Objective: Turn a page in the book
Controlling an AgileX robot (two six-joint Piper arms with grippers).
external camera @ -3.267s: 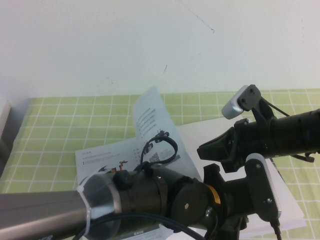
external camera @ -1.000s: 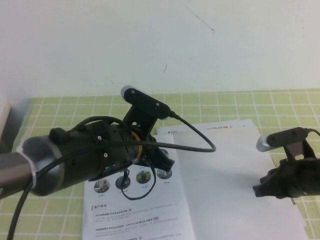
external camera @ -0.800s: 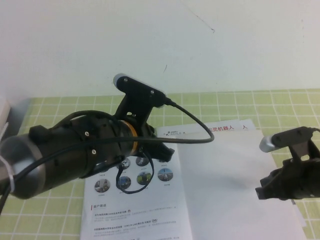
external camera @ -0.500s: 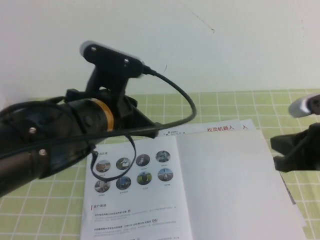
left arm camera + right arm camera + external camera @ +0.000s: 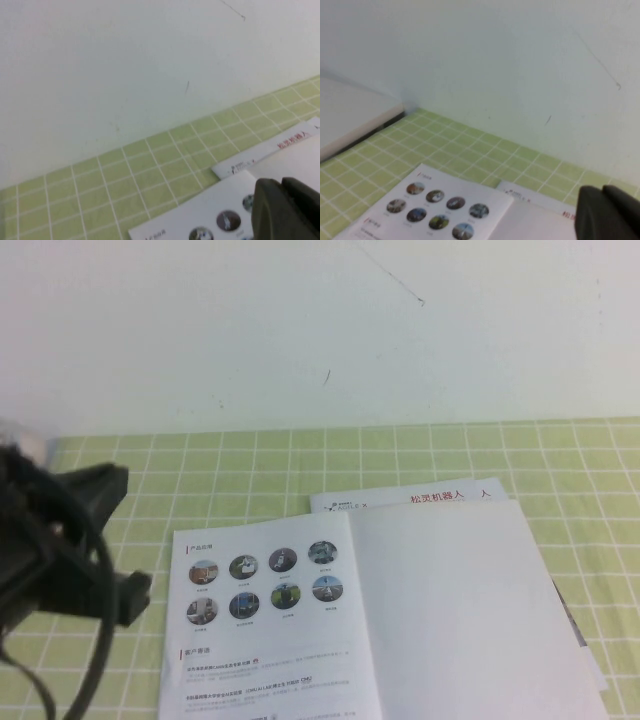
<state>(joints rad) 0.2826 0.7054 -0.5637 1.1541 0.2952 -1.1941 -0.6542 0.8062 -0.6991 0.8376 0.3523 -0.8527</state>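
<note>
Beside book (image 5: 400, 620), left hand (image 5: 125, 595) withdrawn, right hand gone

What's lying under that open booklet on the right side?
Under the book, another sheet's edge with red characters pokes out at the far side; a strip also shows along the right side. The left end effector sits at left; the right end effector shows only in its wrist view.

Raised high view angled down on the book (image 5: 380, 610); both wrist views raised, wall-facing, sharing its round-photo page (image 5: 440, 202).
</note>
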